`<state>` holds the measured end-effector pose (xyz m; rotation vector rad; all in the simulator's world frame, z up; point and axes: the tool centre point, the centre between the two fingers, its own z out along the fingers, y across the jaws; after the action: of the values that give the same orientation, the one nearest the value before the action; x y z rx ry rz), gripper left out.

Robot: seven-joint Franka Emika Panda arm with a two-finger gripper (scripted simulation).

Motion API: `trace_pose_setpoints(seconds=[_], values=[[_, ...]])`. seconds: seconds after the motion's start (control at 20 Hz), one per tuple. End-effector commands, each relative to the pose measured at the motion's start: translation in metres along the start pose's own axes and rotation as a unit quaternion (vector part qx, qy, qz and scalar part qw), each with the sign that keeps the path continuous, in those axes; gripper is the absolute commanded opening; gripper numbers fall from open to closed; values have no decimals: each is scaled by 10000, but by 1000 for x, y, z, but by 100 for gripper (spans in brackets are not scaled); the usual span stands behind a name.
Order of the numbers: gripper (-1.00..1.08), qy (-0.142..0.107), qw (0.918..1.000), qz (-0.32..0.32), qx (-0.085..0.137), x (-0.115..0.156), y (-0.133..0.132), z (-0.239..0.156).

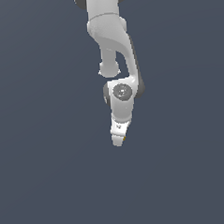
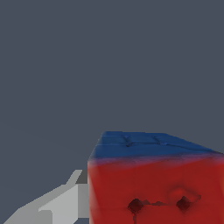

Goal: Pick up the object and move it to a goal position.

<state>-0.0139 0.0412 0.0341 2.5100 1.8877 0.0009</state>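
A: Where does the pick stand?

B: In the exterior view the gripper points down from the white arm over the plain grey floor, and only a speck of yellow-orange shows at its tip, on the exterior view's right side of the fingers. That speck is the cube

A: So it has hold of it?

B: I judge so. The wrist view's lower right is filled by the cube's red face with a blue face above it, and one pale finger lies right against its side; the other finger is out of frame. The fingers look drawn in narrow on the cube

A: Lifted, or on the floor?

B: I cannot tell — no shadow or gap settles it

A: And the goal?

B: No marker shows in either view, so how far the carry has to go is unknown — the grasp looks done, the move to the goal looks left
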Motion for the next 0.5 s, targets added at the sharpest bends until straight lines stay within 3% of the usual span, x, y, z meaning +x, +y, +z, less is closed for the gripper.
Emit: trace_pose_setpoints(seconds=[0.0, 0.45], values=[[-100, 0, 10000, -1, -1, 0, 0, 0], [-100, -1, 10000, -3, 0, 13, -2, -26]])
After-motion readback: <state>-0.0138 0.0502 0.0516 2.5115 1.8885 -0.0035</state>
